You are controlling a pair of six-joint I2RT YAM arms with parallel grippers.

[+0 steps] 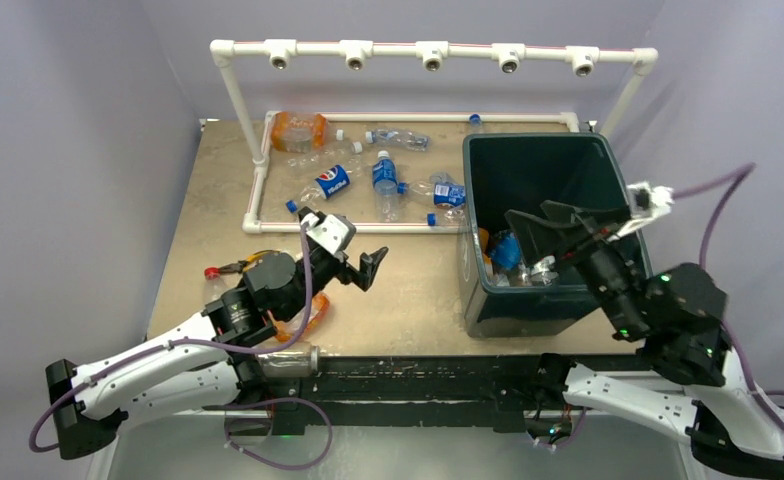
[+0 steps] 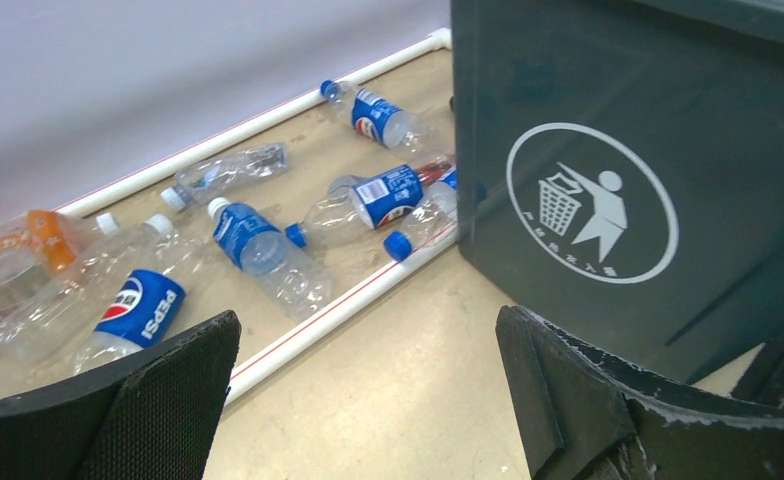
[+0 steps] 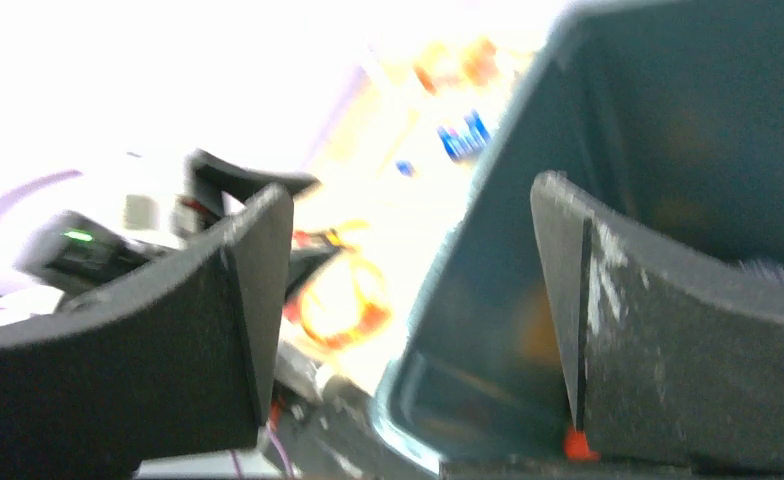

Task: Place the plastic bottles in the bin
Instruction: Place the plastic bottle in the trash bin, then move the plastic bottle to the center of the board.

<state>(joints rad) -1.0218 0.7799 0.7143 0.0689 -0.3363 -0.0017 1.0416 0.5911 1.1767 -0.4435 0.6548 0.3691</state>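
Right wrist view: smeared and washed out. The bin [image 3: 488, 260] reads only as a dark slab. The plastic bottles [image 3: 463, 135] beyond it are orange and blue smudges, not countable.

Top view: the right end effector [image 1: 553, 222] and the bin's near wall hide most of what lies inside. The pliers are mostly under the left arm.

Left wrist view: the top and right edges cut the bin. The left edge cuts the orange bottle [image 2: 28, 250]. The bottom edge cuts the left end effector [image 2: 368, 345] fingers.
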